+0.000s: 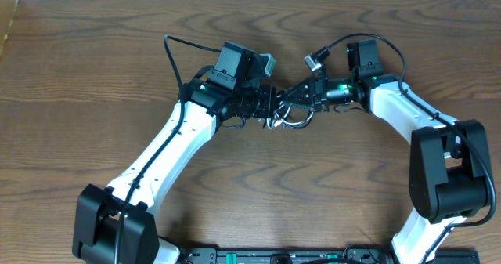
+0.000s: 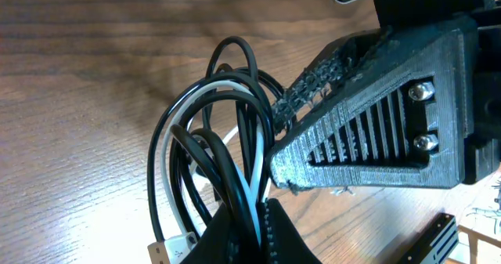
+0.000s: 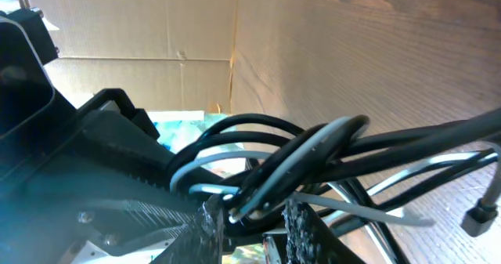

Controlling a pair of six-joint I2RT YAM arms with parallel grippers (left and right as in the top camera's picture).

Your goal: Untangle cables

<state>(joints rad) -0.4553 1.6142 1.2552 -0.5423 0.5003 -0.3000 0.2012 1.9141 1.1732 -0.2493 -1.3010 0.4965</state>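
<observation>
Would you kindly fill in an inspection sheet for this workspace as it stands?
Surface: wooden table, brown grain.
Job's things: black and white cables, tangled in one bunch between the two arms.
Clutter: nothing seen.
Grippers: left gripper and right gripper close together, the left with jaws shut on the cables, the right part open.
Cables: thick black rig cords loop beside each wrist.
Surroundings: cardboard beyond the table.
</observation>
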